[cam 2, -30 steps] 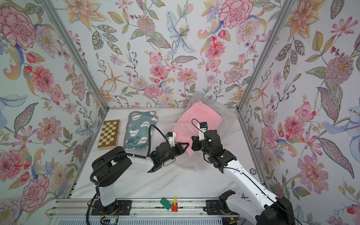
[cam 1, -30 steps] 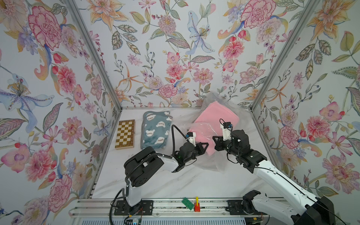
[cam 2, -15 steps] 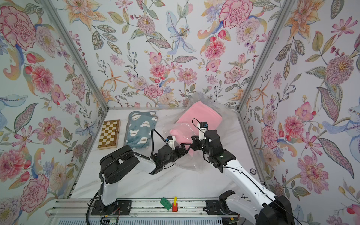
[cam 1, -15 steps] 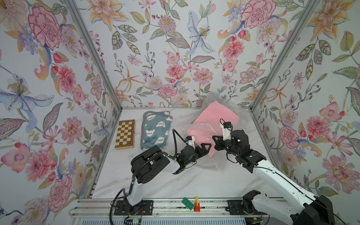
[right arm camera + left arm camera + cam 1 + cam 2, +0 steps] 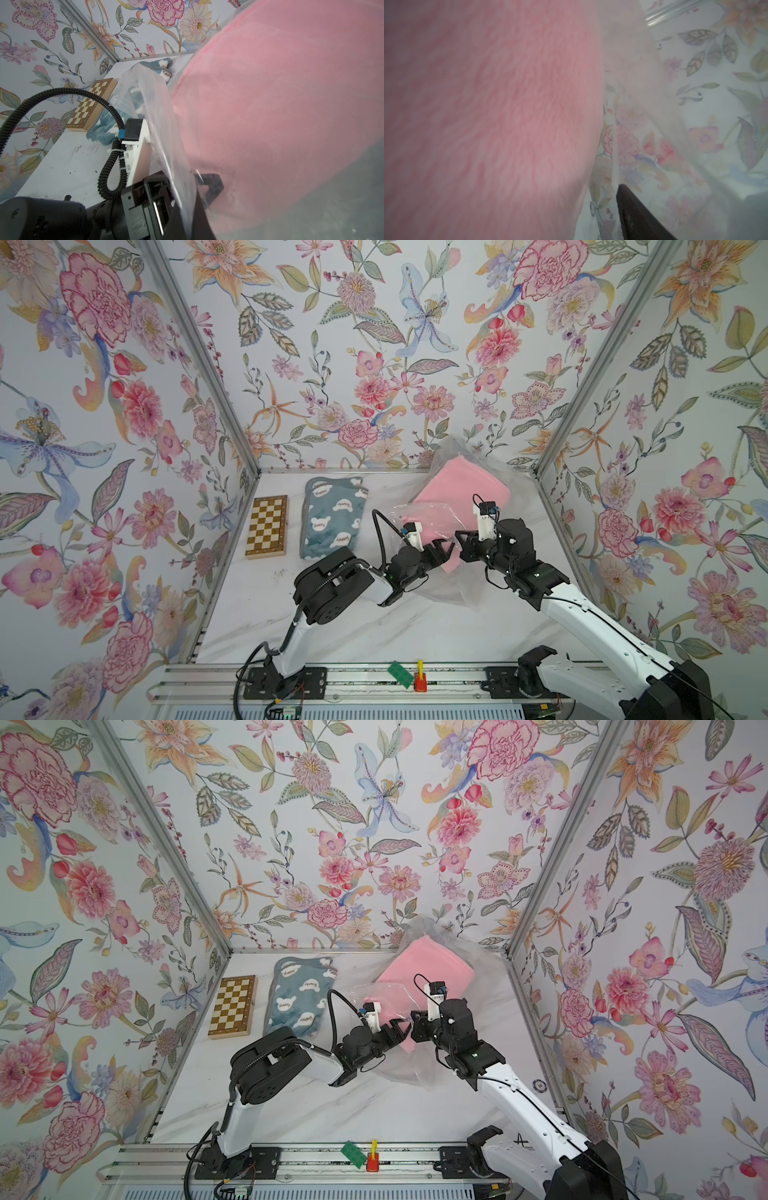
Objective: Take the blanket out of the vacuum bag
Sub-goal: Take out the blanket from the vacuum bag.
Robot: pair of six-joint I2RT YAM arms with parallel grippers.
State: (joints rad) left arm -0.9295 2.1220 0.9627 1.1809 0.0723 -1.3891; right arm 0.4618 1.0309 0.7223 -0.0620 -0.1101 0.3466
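With right fingers [image 5: 462,537] clamped on the bag [image 5: 453,593], left fingers [image 5: 437,546] stand apart at the blanket [image 5: 461,489] corner; next they should close and pull.

A fuzzy pink blanket [image 5: 488,124] fills more than half of the view, soft and out of focus. Beside its rounded edge hangs the clear film of the vacuum bag [image 5: 643,87], milky and creased, with a straight seam running along it close to the blanket. The flowered wall [image 5: 716,62] shows through the film, washed out where the plastic lies thicker and sharper further off, crossed by a metal rail [image 5: 675,10]. A dark, ribbed gripper finger [image 5: 636,216] juts in just beside the blanket's edge; whether it touches the fabric cannot be told.
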